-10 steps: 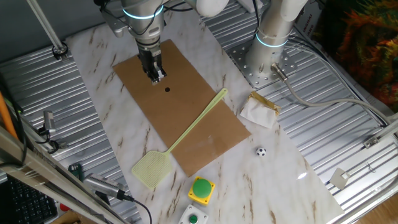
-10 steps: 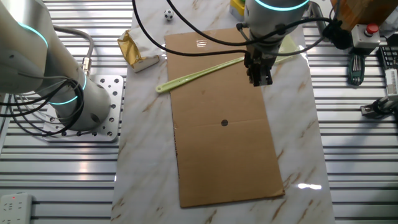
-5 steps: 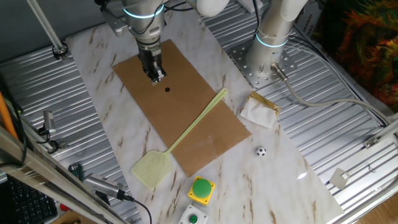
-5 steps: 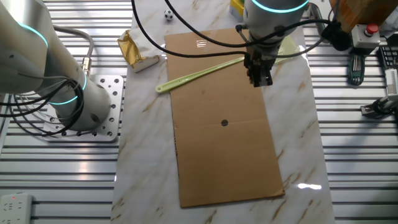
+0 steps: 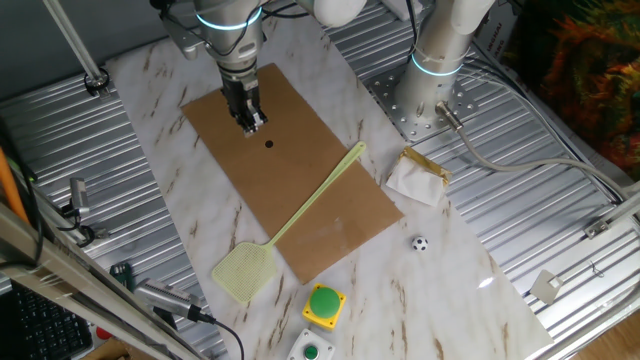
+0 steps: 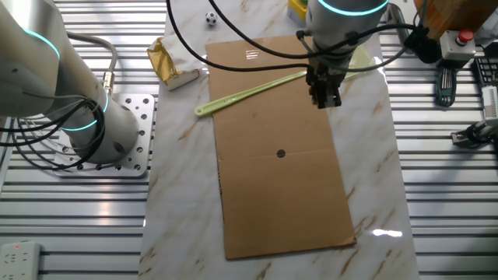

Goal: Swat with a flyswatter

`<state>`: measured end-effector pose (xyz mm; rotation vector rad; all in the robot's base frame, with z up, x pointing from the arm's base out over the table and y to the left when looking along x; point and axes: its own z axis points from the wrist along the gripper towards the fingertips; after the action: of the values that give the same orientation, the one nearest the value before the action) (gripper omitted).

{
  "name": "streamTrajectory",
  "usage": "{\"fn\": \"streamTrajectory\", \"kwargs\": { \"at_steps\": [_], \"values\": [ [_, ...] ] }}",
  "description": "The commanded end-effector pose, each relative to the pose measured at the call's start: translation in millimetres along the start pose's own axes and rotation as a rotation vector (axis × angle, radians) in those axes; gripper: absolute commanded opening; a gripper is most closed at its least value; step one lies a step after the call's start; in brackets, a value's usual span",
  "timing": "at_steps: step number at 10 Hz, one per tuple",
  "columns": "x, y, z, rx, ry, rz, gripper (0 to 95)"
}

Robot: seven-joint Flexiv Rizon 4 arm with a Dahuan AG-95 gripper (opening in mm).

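Observation:
The pale yellow-green flyswatter (image 5: 305, 208) lies flat and diagonal on the brown sheet (image 5: 330, 220). Its mesh head (image 5: 245, 272) rests on the marble off the sheet's near corner. In the other fixed view its handle (image 6: 249, 93) crosses the sheet's far end, and the head is partly hidden behind the arm. My gripper (image 5: 250, 122) hangs over the sheet's far end beside a small black dot (image 5: 269, 144), well away from the handle tip. In the other view the gripper (image 6: 325, 99) is just over the handle near the head. Its fingers look shut and empty.
A yellow box with a green button (image 5: 325, 303) sits near the swatter head. A small black-and-white ball (image 5: 420, 243) and a white-and-gold packet (image 5: 418, 178) lie right of the sheet. A second arm's base (image 5: 435, 70) stands on a bolted plate.

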<state>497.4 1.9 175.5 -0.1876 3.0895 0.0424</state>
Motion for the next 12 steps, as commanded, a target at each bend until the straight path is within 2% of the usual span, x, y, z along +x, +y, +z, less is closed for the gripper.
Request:
{"fn": "streamTrajectory", "kwargs": {
  "at_steps": [1,3,4,7,8,9,10,12],
  "values": [
    [0.0,0.4,-0.5,-0.002,0.004,-0.007,0.0],
    [2.4,0.3,0.6,-0.007,0.009,-0.043,0.0],
    [13.6,11.4,5.3,-0.011,-0.010,-0.106,0.0],
    [31.0,84.1,6.2,-0.005,-0.007,-0.172,0.0],
    [35.6,110.9,12.1,-0.008,-0.021,-0.289,0.0],
    [40.7,106.4,10.1,-0.010,-0.024,-0.400,0.0],
    [46.4,104.8,11.5,-0.010,-0.019,-0.441,0.0],
    [54.8,100.3,16.1,0.003,0.007,-0.458,0.0]
  ]
}}
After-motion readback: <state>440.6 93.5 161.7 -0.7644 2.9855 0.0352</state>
